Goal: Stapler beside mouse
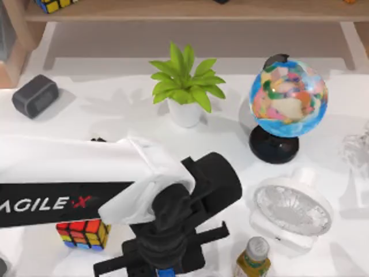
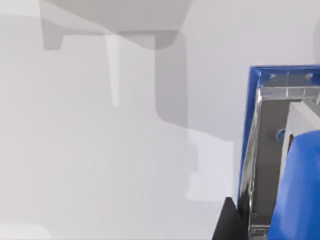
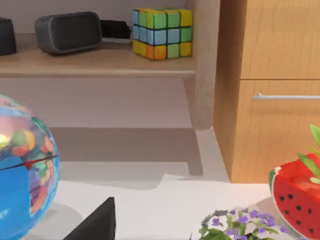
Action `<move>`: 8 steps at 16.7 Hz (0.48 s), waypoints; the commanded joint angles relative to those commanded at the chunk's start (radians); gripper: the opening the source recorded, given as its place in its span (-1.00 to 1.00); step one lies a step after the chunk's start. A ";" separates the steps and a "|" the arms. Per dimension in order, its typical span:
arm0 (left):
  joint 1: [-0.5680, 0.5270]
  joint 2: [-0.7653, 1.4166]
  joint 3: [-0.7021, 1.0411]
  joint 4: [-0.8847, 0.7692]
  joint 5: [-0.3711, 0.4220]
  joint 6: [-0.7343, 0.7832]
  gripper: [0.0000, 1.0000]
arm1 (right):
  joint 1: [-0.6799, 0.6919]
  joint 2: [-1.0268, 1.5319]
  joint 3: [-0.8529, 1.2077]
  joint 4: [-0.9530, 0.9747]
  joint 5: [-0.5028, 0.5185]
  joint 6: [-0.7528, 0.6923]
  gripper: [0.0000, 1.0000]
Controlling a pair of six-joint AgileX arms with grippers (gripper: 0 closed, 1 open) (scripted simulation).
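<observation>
- The left gripper (image 1: 164, 268) is seen at the near edge of the table in the top view, lowered over the stapler; whether its fingers are spread or closed cannot be told, since the wrist and its black housing cover them from above.
- The stapler (image 2: 280, 150) is found directly under that gripper: a small patch of blue is visible below the wrist in the top view, and in the left wrist view its blue body and bright metal channel are seen close up against the white table (image 2: 100, 150).
- It is judged to be a stiff, hard-shelled thing, light enough for one arm, with smooth painted and metal faces that may slip under a weak pinch.
- A hold across the narrow width near the middle of its length is judged best, so that it is not tipped by its own ends; the hinged top may give slightly if pressed from above.
- The puzzle cube (image 1: 84, 234) is placed just to the left of the gripper, partly under the left arm.
- A small bottle (image 1: 253, 259) and a white fan (image 1: 291, 213) are set to the right, the bottle nearer.
- Farther back, a potted plant (image 1: 185, 86), a globe (image 1: 287, 98) and a dark speaker (image 1: 34, 95) are ranged along the table.
- No mouse can be identified.
- The right gripper (image 3: 95, 222) is held apart near the globe; its fingers cannot be read.
</observation>
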 joint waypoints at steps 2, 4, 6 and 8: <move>0.026 -0.009 0.018 0.013 0.002 0.032 -1.00 | 0.000 0.000 0.000 0.000 0.000 0.000 1.00; 0.087 -0.022 0.062 0.039 0.003 0.105 -1.00 | 0.000 0.000 0.000 0.000 0.000 0.000 1.00; 0.184 -0.036 0.122 0.069 0.000 0.218 -1.00 | 0.000 0.000 0.000 0.000 0.000 0.000 1.00; 0.313 -0.039 0.186 0.093 -0.009 0.369 -1.00 | 0.000 0.000 0.000 0.000 0.000 0.000 1.00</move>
